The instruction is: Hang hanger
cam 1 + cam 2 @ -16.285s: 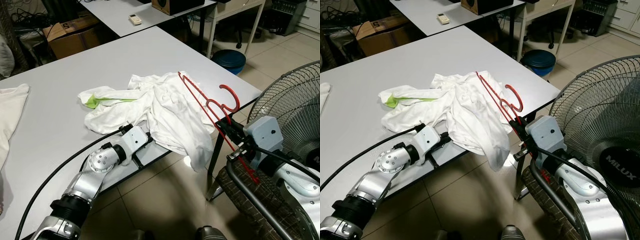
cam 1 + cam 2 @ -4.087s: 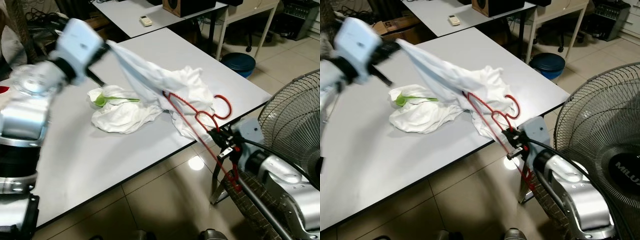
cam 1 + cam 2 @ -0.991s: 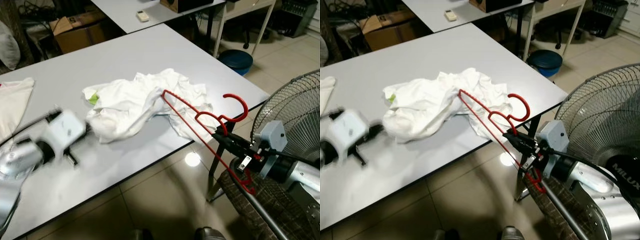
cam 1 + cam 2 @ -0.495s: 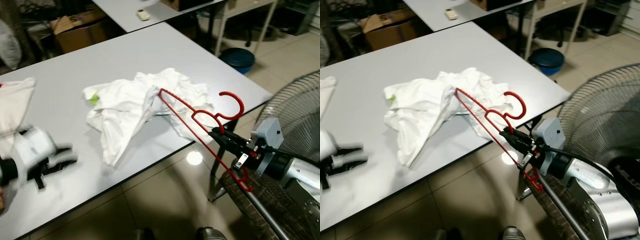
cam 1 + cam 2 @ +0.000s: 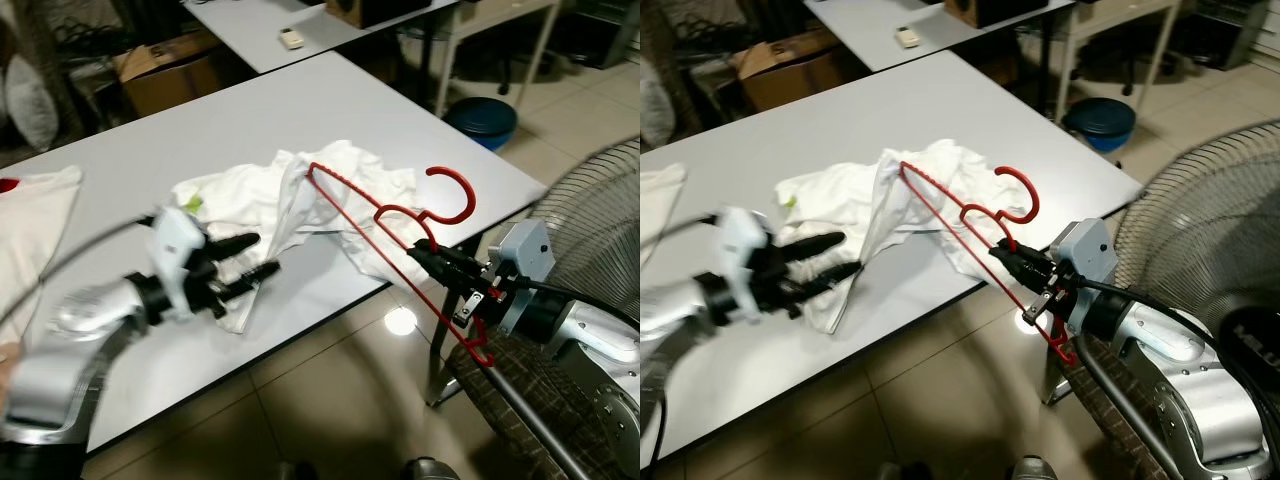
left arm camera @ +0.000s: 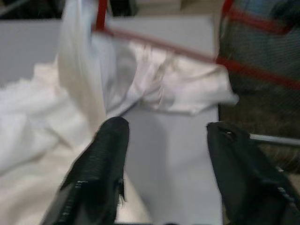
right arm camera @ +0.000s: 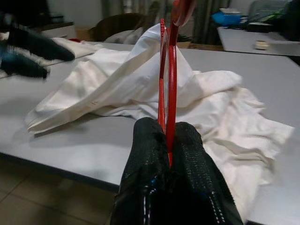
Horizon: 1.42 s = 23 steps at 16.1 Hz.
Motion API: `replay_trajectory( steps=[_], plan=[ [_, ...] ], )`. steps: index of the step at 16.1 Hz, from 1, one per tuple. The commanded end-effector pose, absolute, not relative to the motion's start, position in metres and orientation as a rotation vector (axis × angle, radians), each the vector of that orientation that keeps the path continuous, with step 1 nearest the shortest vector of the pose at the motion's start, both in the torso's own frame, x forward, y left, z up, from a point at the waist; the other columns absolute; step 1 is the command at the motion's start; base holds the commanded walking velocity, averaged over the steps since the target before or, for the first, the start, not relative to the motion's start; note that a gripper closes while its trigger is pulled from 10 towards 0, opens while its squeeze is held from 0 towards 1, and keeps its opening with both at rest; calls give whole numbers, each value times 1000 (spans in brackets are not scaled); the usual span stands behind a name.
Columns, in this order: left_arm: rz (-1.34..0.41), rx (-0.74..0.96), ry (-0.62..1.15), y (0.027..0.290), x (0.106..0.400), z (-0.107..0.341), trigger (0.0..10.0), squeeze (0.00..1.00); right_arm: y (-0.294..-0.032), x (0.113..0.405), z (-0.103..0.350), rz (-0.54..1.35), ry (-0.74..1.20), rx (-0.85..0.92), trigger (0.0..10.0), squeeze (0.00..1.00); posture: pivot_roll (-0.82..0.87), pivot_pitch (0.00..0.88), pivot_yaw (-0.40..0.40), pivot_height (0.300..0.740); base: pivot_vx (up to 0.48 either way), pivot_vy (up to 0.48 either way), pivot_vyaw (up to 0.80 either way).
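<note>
Over grey table (image 5: 330, 110), right gripper (image 5: 432, 258) grips red hanger (image 5: 385, 215); left gripper (image 5: 262, 255) gapes beside shirt (image 5: 250, 200).

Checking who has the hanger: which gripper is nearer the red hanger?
Right. The right gripper is shut on the red hanger near its neck. The left gripper is open over the white shirt, short of the hanger's far end.

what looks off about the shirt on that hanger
The white shirt hangs from just one end of the red hanger, the rest crumpled on the table.
</note>
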<state>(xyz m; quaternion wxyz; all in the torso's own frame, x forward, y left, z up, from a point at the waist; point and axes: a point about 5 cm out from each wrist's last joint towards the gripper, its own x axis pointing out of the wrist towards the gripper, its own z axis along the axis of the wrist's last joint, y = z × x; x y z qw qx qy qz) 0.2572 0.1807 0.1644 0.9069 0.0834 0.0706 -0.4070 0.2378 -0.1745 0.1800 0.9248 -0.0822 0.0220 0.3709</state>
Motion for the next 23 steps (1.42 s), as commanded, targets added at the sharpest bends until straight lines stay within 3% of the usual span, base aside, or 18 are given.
replay_trajectory(
  steps=[1,2,3,6,9,13,14,15,16,17,23],
  plan=[
    [-797,230,201,180,261,153,10000,1000,-173,238,187,744,19,-174,10000,0,-136,67,179,740,0,0,0],
    [-725,296,205,182,267,147,10000,1000,-173,238,188,746,19,-176,10000,0,-135,65,181,740,0,0,0],
    [-655,308,187,183,274,146,10000,0,-172,238,188,749,19,-176,10000,0,-136,67,182,740,0,0,0],
    [-640,209,130,173,280,148,10000,0,-170,238,188,756,19,-175,10000,0,-137,63,180,740,0,0,0],
    [-704,71,67,143,283,150,10000,0,-167,238,187,763,23,-177,10000,0,-142,58,185,740,0,0,0],
    [-650,182,76,134,296,140,10000,0,-165,238,188,770,20,-179,10000,0,-144,59,185,740,0,0,0],
    [-629,205,63,133,300,141,5216,0,-164,238,188,772,21,-180,10000,0,-146,62,185,740,0,0,0],
    [-610,220,52,133,302,142,1725,0,-164,238,188,774,21,-182,10000,0,-147,64,186,740,0,0,0],
    [-598,240,43,134,304,143,1255,0,-164,238,188,774,23,-184,10000,0,-147,65,186,740,0,0,0],
    [-591,243,43,134,305,143,0,0,-165,238,188,774,23,-185,10000,0,-146,67,186,740,0,0,0],
    [-531,318,112,140,315,131,0,0,-164,238,189,775,20,-184,10000,0,-146,67,187,740,0,0,0]
  ],
)
